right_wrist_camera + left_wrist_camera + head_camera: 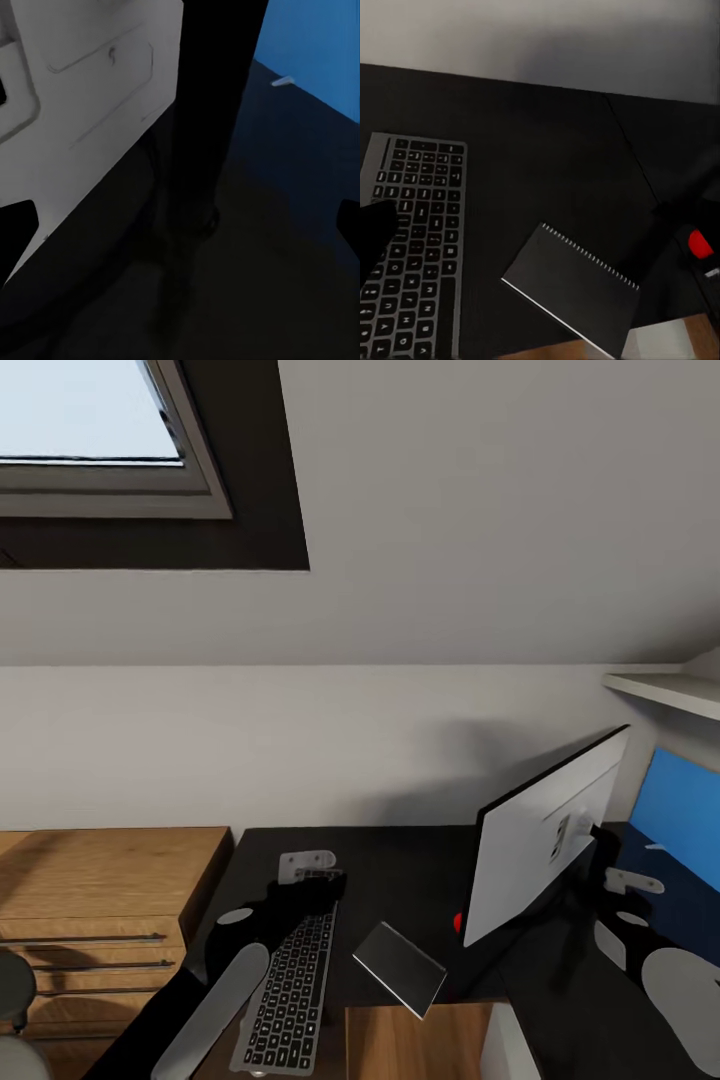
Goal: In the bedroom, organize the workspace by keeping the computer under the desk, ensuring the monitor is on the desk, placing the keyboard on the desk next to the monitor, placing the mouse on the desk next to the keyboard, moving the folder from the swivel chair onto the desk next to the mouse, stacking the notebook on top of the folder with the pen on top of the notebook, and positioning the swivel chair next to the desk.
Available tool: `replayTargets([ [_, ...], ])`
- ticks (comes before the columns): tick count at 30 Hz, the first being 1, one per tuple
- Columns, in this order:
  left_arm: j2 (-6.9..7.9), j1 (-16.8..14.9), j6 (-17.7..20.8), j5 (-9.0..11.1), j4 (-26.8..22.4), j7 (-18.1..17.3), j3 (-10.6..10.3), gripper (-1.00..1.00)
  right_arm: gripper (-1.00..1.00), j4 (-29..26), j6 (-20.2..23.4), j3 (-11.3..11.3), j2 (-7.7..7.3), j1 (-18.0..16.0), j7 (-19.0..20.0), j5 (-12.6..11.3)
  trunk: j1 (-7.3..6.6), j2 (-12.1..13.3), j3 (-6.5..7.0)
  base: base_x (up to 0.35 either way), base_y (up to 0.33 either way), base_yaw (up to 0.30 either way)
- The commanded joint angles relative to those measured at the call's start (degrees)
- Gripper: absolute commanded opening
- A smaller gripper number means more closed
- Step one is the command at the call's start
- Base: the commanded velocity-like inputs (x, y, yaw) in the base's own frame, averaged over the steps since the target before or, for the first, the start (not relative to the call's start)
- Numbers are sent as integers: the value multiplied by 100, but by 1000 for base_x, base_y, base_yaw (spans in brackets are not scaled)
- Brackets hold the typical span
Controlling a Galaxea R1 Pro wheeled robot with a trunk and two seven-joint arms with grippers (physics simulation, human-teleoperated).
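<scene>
– Where is the keyboard (290, 990)?
– On the black desk (410, 870), on its left part, with its length running from near to far. The wrist camera shows its black keys (416, 247) clearly.

– And the left gripper (310, 885)?
– At the far end of the keyboard. In its own camera one dark finger (375, 232) shows at the picture's edge over the keys. The other finger I cannot make out against the dark desk, so I cannot tell whether the jaws are apart or together.

– What lies right of the keyboard?
– A dark spiral-bound notebook (400, 965), flat, turned at an angle, close to the desk's near edge. It is apart from the keyboard.

– The monitor (540, 830)?
– Standing on the desk, right of the notebook, its pale grey back turned this way. A small red dot (458, 922) sits at its lower left corner.

– And the right gripper (632, 882)?
– Behind the monitor, to its right. Its wrist camera shows both fingertips (15, 225) far apart at the picture's edges, holding nothing, with the monitor's black stand (206, 112) ahead.

– Anything else?
– A bright blue surface (685, 805) at the far right, mirrored in the glossy desktop; whether it is the folder I cannot say. A wooden drawer cabinet (100, 890) stands left of the desk, and a skylight (90, 420) is above.
</scene>
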Motion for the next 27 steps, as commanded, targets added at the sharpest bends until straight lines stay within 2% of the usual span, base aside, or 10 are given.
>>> replayTargets([
  [1,5,-6,-2,76,-7,59,-13,100,100,8,-16,-49,3,-6,-64,58,25,-48,-23,0,0,0],
  [3,4,-6,-2,96,-7,60,-12,100,100,5,-10,-62,7,-4,-265,45,69,-128,-59,0,0,0],
  [4,4,-6,-2,107,-7,60,-13,100,100,2,-17,-62,8,-6,-508,38,91,-168,-77,0,0,0],
  [5,4,-6,-2,108,-7,60,-13,100,100,-2,-28,-56,8,-8,-547,37,113,-208,-95,0,0,0],
  [10,4,-6,-2,110,-7,60,-19,100,100,-6,-230,-46,15,-9,-609,47,223,-409,-185,0,0,0],
  [27,10,-6,-2,110,-7,60,-12,100,100,3,-296,-49,44,-5,-615,36,596,-1091,-490,0,0,0],
])
